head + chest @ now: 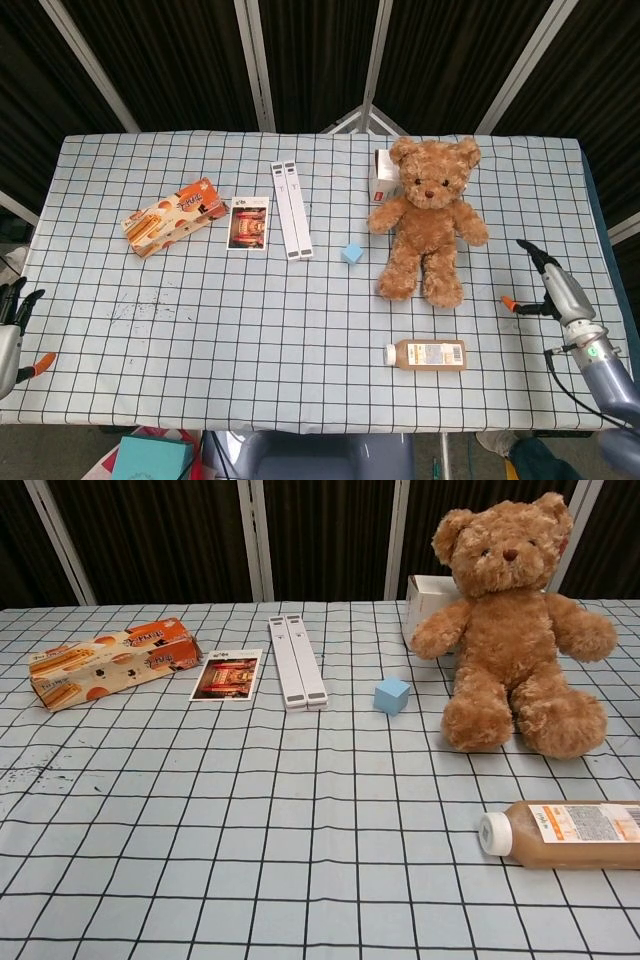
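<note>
My right hand (550, 282) hovers over the table's right side, turned edge-on with fingers stretched out and holding nothing. It is to the right of the brown teddy bear (427, 217) (510, 625) and the lying brown bottle (428, 354) (565, 834). At the table's left front corner my left hand (12, 330) hovers beside the edge, fingers apart and empty. Neither hand shows in the chest view.
An orange snack box (171, 217) (108, 662), a picture card (248, 222) (227, 674), a pair of white bars (291, 209) (297, 661), a small blue cube (351, 253) (392, 695) and a white carton (384, 177) (429, 599) behind the bear lie on the checked tablecloth (280, 340).
</note>
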`<action>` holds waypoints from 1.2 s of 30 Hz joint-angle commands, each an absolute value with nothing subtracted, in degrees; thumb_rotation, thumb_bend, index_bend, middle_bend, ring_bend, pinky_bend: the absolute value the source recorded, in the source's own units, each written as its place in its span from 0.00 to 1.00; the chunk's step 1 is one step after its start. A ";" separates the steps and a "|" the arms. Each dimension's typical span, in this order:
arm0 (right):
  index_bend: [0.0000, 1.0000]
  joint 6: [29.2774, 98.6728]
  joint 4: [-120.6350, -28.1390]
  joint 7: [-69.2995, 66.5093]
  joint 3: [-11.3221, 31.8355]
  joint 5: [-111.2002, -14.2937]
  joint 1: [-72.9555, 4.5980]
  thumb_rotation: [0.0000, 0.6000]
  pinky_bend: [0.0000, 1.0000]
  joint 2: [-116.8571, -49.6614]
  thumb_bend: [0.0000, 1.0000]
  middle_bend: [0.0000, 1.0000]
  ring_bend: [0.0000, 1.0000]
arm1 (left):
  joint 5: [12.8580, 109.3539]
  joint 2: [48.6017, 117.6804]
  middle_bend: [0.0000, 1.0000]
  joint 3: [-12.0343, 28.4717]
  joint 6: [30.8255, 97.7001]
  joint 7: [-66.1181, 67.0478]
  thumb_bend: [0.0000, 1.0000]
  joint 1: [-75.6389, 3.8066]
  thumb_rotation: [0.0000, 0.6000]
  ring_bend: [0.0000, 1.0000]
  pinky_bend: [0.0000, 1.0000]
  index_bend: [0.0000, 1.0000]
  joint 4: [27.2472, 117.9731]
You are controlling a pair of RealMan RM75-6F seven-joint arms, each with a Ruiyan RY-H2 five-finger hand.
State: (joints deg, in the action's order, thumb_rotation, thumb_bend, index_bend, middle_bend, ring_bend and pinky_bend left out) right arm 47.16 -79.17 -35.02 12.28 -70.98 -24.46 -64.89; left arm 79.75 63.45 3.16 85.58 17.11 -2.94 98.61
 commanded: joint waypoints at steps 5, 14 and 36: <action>0.00 39.86 -71.62 -27.15 17.00 -56.76 -32.30 1.00 0.00 -70.19 0.28 0.08 0.06 | 78.18 64.00 0.00 3.76 85.09 18.41 0.24 -3.34 1.00 0.00 0.03 0.14 98.40; 0.00 36.72 -68.50 -20.39 18.37 -47.64 -36.77 1.00 0.00 -74.28 0.28 0.15 0.10 | 77.02 64.57 0.00 4.06 84.87 19.87 0.24 -3.64 1.00 0.00 0.03 0.14 98.22; 0.15 37.53 -62.75 -10.98 20.05 -37.06 -41.36 1.00 0.00 -80.55 0.28 0.30 0.22 | 75.46 64.83 0.00 4.23 83.90 20.91 0.24 -4.39 1.00 0.00 0.03 0.14 97.91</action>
State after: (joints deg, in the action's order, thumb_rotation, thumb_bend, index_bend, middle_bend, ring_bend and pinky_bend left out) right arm 37.52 -63.27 -11.43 19.69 -37.78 -41.03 -80.14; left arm 75.48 64.82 4.23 83.91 20.91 -4.39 97.91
